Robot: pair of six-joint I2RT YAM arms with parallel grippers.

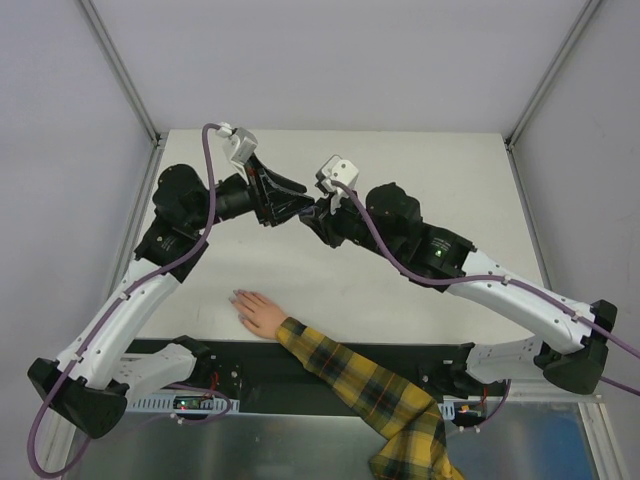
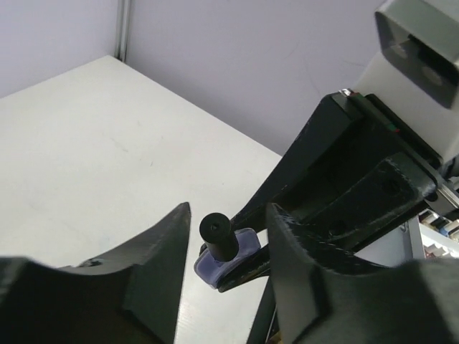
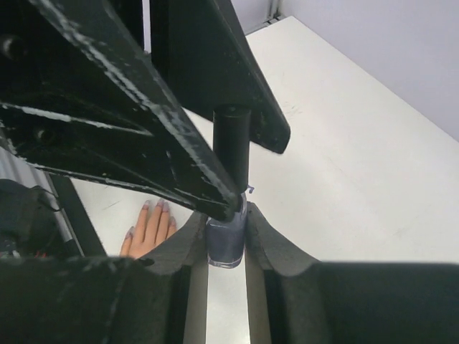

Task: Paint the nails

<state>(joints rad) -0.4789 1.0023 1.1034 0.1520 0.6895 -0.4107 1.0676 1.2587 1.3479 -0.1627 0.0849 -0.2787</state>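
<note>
Quick headcount: two arms, left arm and right arm, so two claws, left claw and right claw. One polish bottle. One mannequin hand, lower left of centre, showing four nails (can't make out a fifth). One bench.

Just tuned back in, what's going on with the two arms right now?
The right pincer is shut on the purple polish bottle, gripping its body. The left pincer is open, with one finger on either side of the black cap and not yet closed on it, so the bottle looks capped. The mannequin hand lies palm down at the near edge of the table, with nothing near the nails.
</note>
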